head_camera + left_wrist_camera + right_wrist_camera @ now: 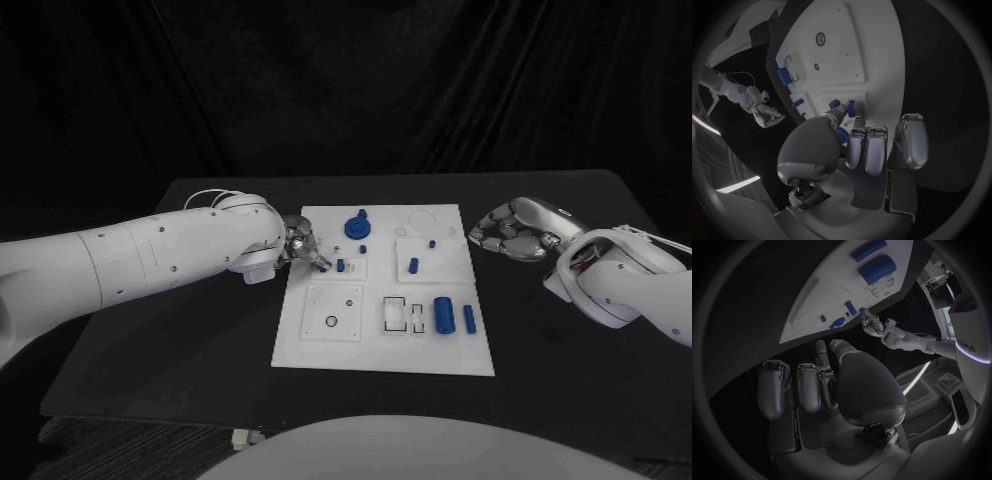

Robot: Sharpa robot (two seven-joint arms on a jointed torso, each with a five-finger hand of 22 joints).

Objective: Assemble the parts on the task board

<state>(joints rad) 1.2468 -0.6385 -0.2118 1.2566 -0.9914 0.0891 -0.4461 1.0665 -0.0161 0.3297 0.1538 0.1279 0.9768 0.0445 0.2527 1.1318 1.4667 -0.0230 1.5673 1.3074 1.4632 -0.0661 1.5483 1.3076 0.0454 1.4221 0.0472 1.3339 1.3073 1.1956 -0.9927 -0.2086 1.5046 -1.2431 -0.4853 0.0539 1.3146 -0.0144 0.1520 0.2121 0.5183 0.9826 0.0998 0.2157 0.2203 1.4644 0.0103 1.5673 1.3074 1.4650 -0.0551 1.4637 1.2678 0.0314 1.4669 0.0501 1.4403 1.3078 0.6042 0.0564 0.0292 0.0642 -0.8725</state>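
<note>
The white task board lies mid-table. My left hand hangs over its left edge and pinches a small blue peg between thumb and fingers. Just beyond the fingertips two short blue pegs stand in the board; one of them is right of the hand. A blue round piece with a knob sits at the board's far side. A thick blue cylinder and a slimmer one lie near the right edge. My right hand hovers off the board's right edge, fingers curled in on nothing.
Another blue peg stands mid-board, and a tiny one behind it. Rectangular slots and a square plate with a small hole mark the near half. Bare black table surrounds the board.
</note>
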